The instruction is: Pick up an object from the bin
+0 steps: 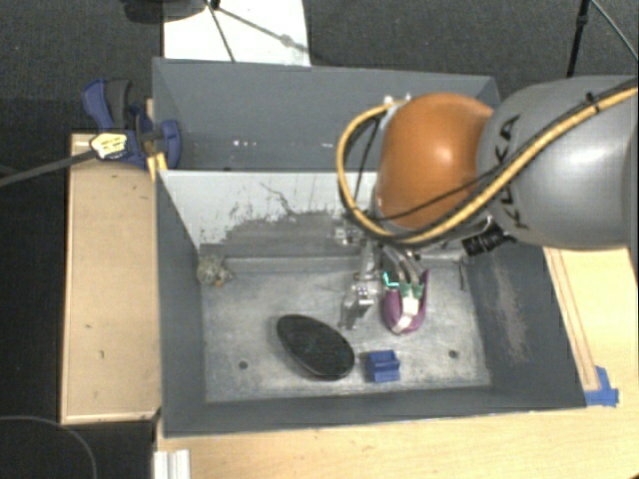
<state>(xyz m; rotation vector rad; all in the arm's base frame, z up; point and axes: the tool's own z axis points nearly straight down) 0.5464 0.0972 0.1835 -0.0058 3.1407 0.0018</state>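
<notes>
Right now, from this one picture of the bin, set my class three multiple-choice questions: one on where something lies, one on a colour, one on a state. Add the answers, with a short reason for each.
1. Where does the black oval thing lie in the bin?
A. On the floor, left of the blue block in the view
B. Leaning on the back wall
C. Outside it

2. What colour is the rounded thing next to the gripper?
A. Yellow
B. Purple and white
C. Green

3. How is the blue block placed?
A. Stacked on the black oval thing
B. Hanging in the air
C. Resting on the floor, apart from the gripper

Answers:
1 A: it lies flat near the front, with the block just to its right.
2 B: its body is purple with a white patch.
3 C: it sits on the floor, nearer the front than the gripper.
</notes>
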